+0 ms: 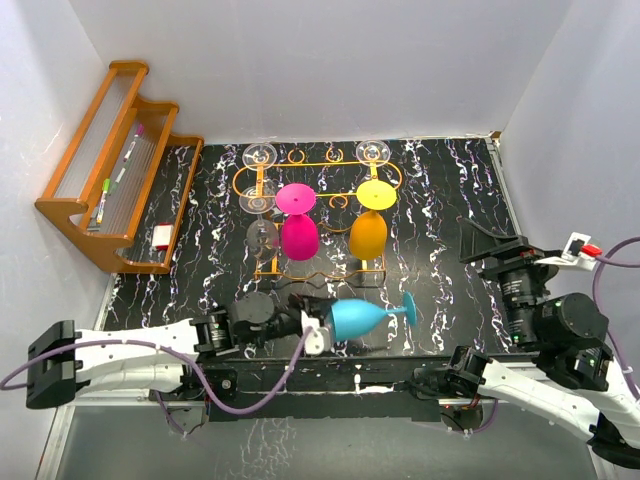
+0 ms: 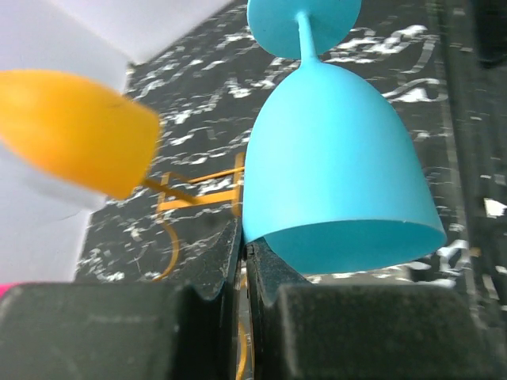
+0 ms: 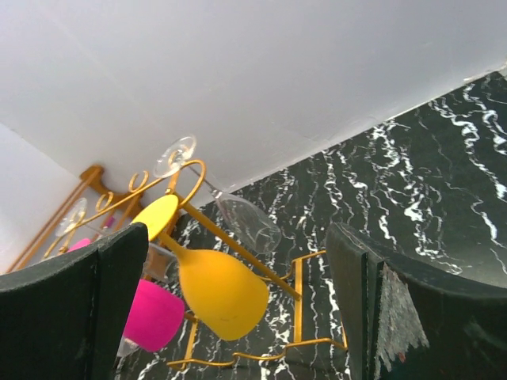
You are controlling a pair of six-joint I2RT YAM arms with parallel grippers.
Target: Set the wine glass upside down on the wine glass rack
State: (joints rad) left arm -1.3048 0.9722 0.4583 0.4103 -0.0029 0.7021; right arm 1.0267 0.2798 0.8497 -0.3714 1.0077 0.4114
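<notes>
Near the front edge of the black marbled table [image 1: 450, 230], a turquoise wine glass [image 1: 355, 318] is held sideways in the air by the left gripper. Its long axis runs almost straight across the table. The open rim faces the robot's left and the stem and round foot point to the robot's right, with the foot angled a little toward the back wall.

At the rim, the left gripper [image 1: 312, 322] reaches in along the table from the left. In the left wrist view its black fingers [image 2: 206, 269] are pressed nearly together, and they appear to pinch the glass wall at the rim's edge. The bowl is lifted off the table.

Just beyond the glass, toward the back wall, stands the wine glass rack [image 1: 318, 163], a thin orange wire frame. It already holds a pink glass [image 1: 298, 238], a yellow glass [image 1: 367, 235] and several clear ones, with feet up and bowls down. The gap between the pink and yellow glasses looks like the nearest free spot, though that is a judgement.

The right gripper [image 3: 238, 229] is spread wide with nothing between its fingers, and it sits farther from the glass than the left one. The left arm is therefore the one placed to act. The glass would have to swing from sideways to foot up and travel away from the arms toward the rack.
</notes>
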